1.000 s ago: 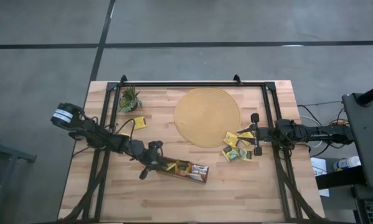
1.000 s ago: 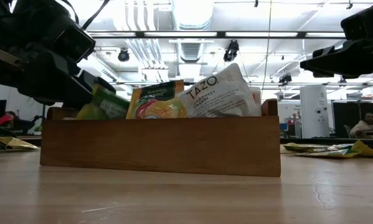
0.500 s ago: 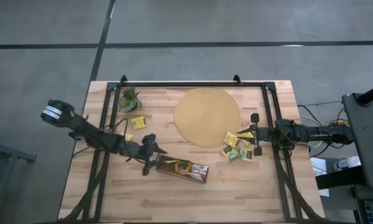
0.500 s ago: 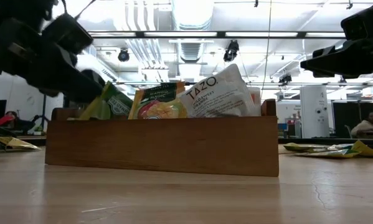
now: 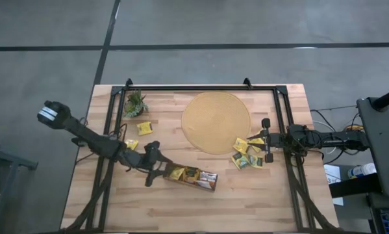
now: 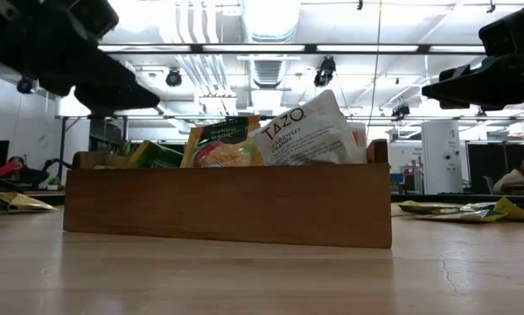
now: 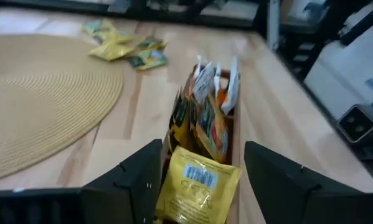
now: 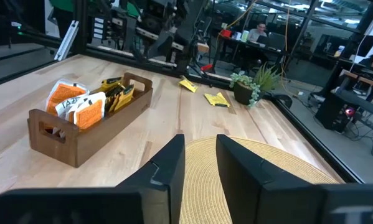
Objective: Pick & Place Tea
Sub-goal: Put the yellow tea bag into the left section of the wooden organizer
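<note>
left gripper (image 7: 198, 177) stands with its jaws spread wide at the near end of the tray (image 5: 193, 177), holding nothing — a yellow sachet (image 7: 197, 186) lies loose between the fingers (image 7: 133, 171), resting on the tray's end, which reads as a packet just dropped in. more sachets stand on edge in the tray, packed close, so any further one likely needs a gap at this same end.

right gripper (image 5: 265, 140) hovers above the loose pile (image 5: 247, 155) by the mat (image 5: 215, 121), its fingers (image 8: 167, 165) drawn near together with a narrow slit between and nothing seen in it; whether it has a packet cannot be told.

the rest of the tea is scattered: the pile at the mat's right edge, and two sachets (image 5: 144, 128) near the plant (image 5: 135, 103), well apart from the tray.

open wood lies between the tray and the mat, and along the table's front edge; the black frame rails (image 5: 280, 117) hem in both sides — the right arm works just beside one, with little room to swing outward.
</note>
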Available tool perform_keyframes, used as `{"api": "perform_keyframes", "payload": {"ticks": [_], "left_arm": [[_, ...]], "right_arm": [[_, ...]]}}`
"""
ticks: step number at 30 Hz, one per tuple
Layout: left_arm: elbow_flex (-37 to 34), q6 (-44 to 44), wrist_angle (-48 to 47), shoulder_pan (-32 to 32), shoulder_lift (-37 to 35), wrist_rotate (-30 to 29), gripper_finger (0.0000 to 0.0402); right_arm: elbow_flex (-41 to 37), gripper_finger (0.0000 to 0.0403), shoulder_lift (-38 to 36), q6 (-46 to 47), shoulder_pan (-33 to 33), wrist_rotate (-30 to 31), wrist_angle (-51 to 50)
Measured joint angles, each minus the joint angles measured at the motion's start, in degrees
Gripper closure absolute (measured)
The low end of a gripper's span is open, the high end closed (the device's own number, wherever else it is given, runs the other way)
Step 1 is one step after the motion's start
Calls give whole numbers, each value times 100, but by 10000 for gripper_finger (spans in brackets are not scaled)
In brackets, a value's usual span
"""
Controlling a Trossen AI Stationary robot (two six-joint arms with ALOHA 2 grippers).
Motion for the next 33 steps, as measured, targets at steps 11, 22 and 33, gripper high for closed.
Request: {"api": "perform_keyframes", "payload": {"ticks": [11, 22, 33], "left_arm": [[3093, -350, -3927, -779, 1578, -1997, 181], [4616, 433, -3936, -908, 2824, -1858, 181], [4763, 61, -3875, -825, 2955, -1945, 181]], "right_arm": [[0, 331, 2, 0, -2, 0, 1], [-2, 322, 4, 0, 0, 0, -2], [-2, 314, 4, 0, 0, 0, -2]]}}
